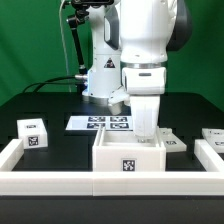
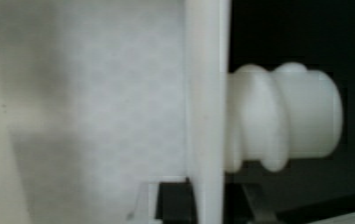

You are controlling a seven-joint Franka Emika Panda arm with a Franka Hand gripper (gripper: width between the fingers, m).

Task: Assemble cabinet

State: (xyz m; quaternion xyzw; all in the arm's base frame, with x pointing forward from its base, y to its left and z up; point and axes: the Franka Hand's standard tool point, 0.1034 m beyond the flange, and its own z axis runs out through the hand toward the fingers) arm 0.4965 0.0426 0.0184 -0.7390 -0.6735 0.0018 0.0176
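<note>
Gripper [image 1: 146,128] points straight down into the open top of the cabinet [image 1: 108,158] — so the task's thing lies directly beneath the tool, not off to a side. You're over the half of the frame toward the exterior view's right, close to its rear wall. The cabinet sits at the front middle of the table, tag face toward the exterior camera, just inside the low border rail [image 1: 20,162].

Wrist view: a thin white panel [image 2: 206,90] runs edge-on through the middle, down the whole length of the picture; a broad white face lies on one side of it, and a ribbed white boss [image 2: 291,115] sits close against it on the other.

My read: the jaws straddle that panel, one finger each side. The fingertips show at the wrist view's bottom edge; the frame's wall hides them from outside. You're clamped, most likely on that panel.

The coming move turns on the panel's plane lining up with the jaw gap. Travel along that plane looks safe; a sideways shift would likely lever the thin wall or knock the boss.

The other parts are out of play: small tagged box [image 1: 33,133] well apart toward the exterior view's left; another white tagged part [image 1: 213,135] toward its right; marker board [image 1: 105,123] behind the cabinet.
</note>
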